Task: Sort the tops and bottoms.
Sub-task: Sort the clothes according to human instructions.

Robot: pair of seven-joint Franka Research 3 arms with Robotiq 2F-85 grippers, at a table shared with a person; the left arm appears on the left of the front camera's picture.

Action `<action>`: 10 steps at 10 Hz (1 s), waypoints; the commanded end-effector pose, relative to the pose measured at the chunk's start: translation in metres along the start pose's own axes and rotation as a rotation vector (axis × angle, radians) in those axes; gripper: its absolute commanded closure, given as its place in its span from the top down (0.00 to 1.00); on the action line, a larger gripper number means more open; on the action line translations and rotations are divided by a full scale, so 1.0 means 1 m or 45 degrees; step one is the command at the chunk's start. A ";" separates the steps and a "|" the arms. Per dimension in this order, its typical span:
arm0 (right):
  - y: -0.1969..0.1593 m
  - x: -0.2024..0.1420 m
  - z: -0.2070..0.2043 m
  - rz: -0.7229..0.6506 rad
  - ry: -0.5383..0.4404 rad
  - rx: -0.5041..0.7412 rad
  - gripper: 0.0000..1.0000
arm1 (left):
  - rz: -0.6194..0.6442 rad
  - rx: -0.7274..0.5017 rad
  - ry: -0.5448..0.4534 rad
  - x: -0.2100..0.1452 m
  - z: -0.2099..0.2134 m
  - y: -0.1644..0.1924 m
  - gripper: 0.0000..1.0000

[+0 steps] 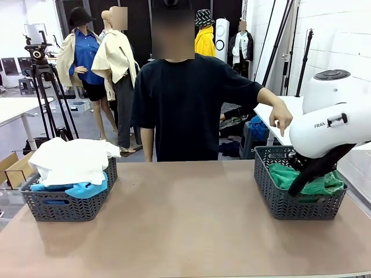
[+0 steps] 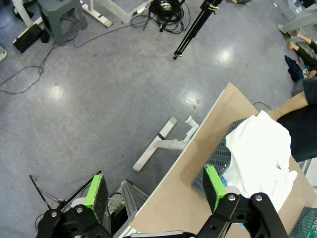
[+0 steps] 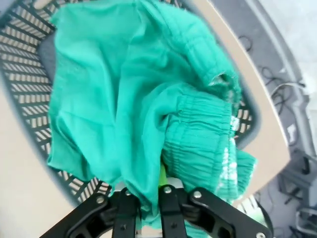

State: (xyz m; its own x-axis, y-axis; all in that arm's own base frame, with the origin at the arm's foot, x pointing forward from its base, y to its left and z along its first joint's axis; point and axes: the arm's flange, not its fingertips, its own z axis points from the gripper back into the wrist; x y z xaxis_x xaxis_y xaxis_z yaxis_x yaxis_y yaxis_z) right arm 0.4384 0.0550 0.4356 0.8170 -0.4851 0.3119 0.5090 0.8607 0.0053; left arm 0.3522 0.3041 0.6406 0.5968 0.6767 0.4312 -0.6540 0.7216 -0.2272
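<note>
Sorting looks near done, judged from the layout: green shorts are bundled in the grey basket at the robot's right end of the surface, while a white shirt is heaped over a blue shirt in the left basket at the opposite end. Tops are thereby kept in one bin and bottoms in the other, well apart, with the middle of the surface bare.

Right hand is buried in the shorts inside the right basket; in the right wrist view its fingers are drawn close together with green fabric bunched around and between them. Whether the cloth is clamped or just being let go can't be told from the frames. The gathered waistband is seen just beside the fingers. Right arm is pitched down steeply over the basket from the right side.

Left hand is spread wide and holds nothing. It is parked high off the surface's left edge, looking down at floor and at the left basket with the white shirt on top.

The person's hand is hung above the right basket's far side, not touching it.
</note>
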 end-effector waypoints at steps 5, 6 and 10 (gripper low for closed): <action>-0.020 0.025 0.046 -0.069 -0.124 0.061 1.00 | -0.004 0.005 -0.001 -0.001 0.001 0.001 1.00; -0.025 0.031 0.061 -0.082 -0.123 0.085 1.00 | -0.004 0.005 -0.001 -0.001 0.001 0.001 1.00; -0.060 0.096 0.154 -0.150 -0.188 0.181 1.00 | -0.004 0.005 -0.001 -0.001 0.001 0.001 1.00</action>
State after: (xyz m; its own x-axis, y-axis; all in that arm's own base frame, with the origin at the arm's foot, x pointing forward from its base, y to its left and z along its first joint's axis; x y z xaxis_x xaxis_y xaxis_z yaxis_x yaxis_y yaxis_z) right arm 0.4378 -0.0110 0.5841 0.6928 -0.5594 0.4551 0.5602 0.8149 0.1490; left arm 0.3522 0.3042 0.6406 0.5967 0.6769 0.4311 -0.6542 0.7214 -0.2273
